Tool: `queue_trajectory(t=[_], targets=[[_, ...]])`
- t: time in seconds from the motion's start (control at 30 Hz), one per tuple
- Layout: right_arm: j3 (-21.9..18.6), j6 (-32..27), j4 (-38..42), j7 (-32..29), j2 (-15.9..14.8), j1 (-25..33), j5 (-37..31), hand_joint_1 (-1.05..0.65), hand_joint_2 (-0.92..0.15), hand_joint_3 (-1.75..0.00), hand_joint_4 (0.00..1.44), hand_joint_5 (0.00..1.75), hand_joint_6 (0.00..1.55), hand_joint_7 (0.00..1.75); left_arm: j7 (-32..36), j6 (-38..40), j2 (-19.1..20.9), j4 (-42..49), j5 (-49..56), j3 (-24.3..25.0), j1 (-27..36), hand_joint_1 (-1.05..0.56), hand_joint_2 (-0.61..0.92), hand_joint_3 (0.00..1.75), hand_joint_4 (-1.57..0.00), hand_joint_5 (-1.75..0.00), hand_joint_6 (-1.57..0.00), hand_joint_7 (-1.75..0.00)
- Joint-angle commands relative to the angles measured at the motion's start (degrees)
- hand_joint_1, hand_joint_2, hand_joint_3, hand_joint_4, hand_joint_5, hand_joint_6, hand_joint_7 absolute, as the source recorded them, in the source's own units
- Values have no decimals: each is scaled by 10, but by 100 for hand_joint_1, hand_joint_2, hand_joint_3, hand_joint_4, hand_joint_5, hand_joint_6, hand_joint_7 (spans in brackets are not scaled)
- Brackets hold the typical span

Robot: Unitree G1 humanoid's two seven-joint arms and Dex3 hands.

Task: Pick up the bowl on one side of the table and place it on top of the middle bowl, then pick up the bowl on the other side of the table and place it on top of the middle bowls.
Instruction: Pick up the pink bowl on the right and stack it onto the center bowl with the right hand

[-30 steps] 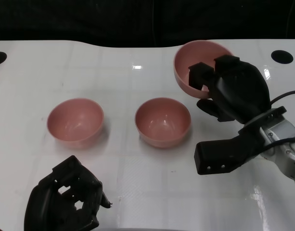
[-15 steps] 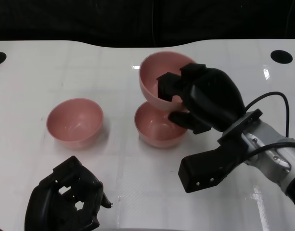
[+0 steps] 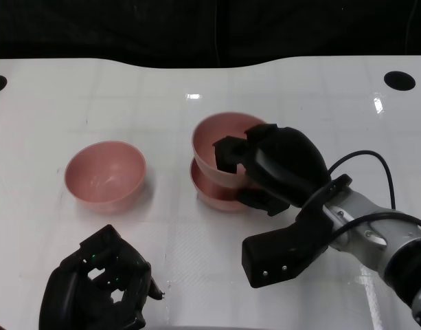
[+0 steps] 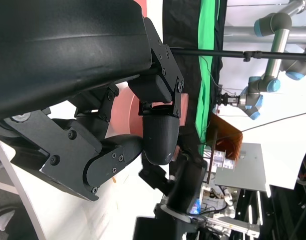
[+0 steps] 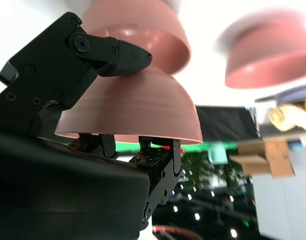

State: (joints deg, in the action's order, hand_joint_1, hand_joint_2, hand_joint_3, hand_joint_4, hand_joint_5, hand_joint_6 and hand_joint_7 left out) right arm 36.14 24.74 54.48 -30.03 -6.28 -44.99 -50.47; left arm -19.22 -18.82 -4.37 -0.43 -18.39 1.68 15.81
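The white table [image 3: 196,75] runs back to a dark backdrop, and your three pink bowls sit across its middle. Your right hand [image 3: 268,168] grips the carried bowl [image 3: 217,148] by its near rim, fingers inside and thumb outside. That bowl sits low over the middle bowl [image 3: 210,196], whose rim shows just beneath it. In the right wrist view the two bowls look nested or nearly so, but you cannot tell whether they fully touch. The carried bowl looks roughly centred on the middle one, so a straight release should seat it.

The left bowl [image 3: 105,174] stands well apart, on the far side of the stack from your right hand. Your left hand [image 3: 100,285] hovers near the table's front edge, fingers curled in on nothing, and it is the nearer hand: that bowl lies ahead of it, further from you.
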Motion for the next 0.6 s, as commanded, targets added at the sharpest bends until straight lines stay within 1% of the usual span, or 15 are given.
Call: queue_trajectory(t=[0.03, 0.07, 0.1, 0.13, 0.17, 0.2, 0.23, 0.27, 0.33, 0.47, 0.5, 0.57, 0.6], targets=[[7, 2, 51, -20, 14, -25, -2, -18, -51, -87, 85, 175, 72, 156, 4, -6, 2, -6, 3, 1, 4, -15, 55, 104, -77, -168, -75, -150], [10, 2, 64, -21, 18, -29, -3, -18, -54, -82, 84, 175, 79, 134, 4, -7, 2, -6, 4, 0, 4, -15, 56, 104, -77, -168, -75, -150], [13, -6, 74, -7, 22, -33, -4, -20, -58, -74, 83, 160, 86, 101, 4, -8, 1, -6, 4, 0, 4, -15, 56, 103, -77, -168, -75, -150], [15, -11, 81, 3, 24, -37, -5, -26, -71, -56, 81, 117, 90, 56, 4, -8, 1, -6, 4, 0, 4, -15, 56, 103, -77, -168, -75, -150], [18, -23, 84, 30, 27, -42, -4, -31, -80, -43, 75, 92, 89, 32, 6, -6, 0, -7, 4, 0, 4, -15, 56, 103, -77, -168, -75, -150], [22, -34, 85, 53, 30, -45, -5, -40, -86, -36, 65, 61, 78, 16, 7, -5, 0, -9, 3, 0, 5, -14, 56, 103, -78, -167, -75, -149], [24, -42, 85, 68, 31, -47, -4, -50, -90, -33, 57, 34, 67, 7, 8, -4, -1, -10, 3, 0, 5, -14, 56, 104, -78, -166, -76, -148], [26, -49, 83, 81, 33, -47, -3, -55, -91, -33, 52, 24, 60, 3, 9, -5, -1, -10, 5, 0, 5, -14, 56, 104, -79, -166, -76, -148], [27, -55, 78, 91, 34, -46, -1, -64, -92, -37, 44, 13, 49, 1, 11, -6, -1, -10, 7, 0, 5, -14, 56, 104, -79, -165, -76, -147], [26, -60, 68, 97, 33, -42, 0, -67, -92, -38, 42, 10, 46, 0, 10, -8, 0, -8, 7, 0, 4, -14, 55, 104, -80, -164, -77, -146], [22, -54, 61, 101, 32, -36, 7, -71, -92, -41, 33, 5, 37, 0, 7, -10, -1, -6, 4, 0, 3, -13, 56, 104, -80, -164, -77, -146], [4, -37, 42, 124, 26, -23, 35, -72, -92, -47, 23, 1, 27, 0, 7, -10, -1, -5, 4, -1, 2, -13, 56, 104, -81, -164, -78, -145], [-1, -32, 31, 131, 23, -18, 45, -72, -92, -48, 21, 1, 25, 0, 8, -10, -1, -6, 5, -1, 2, -13, 56, 104, -81, -164, -78, -144]])
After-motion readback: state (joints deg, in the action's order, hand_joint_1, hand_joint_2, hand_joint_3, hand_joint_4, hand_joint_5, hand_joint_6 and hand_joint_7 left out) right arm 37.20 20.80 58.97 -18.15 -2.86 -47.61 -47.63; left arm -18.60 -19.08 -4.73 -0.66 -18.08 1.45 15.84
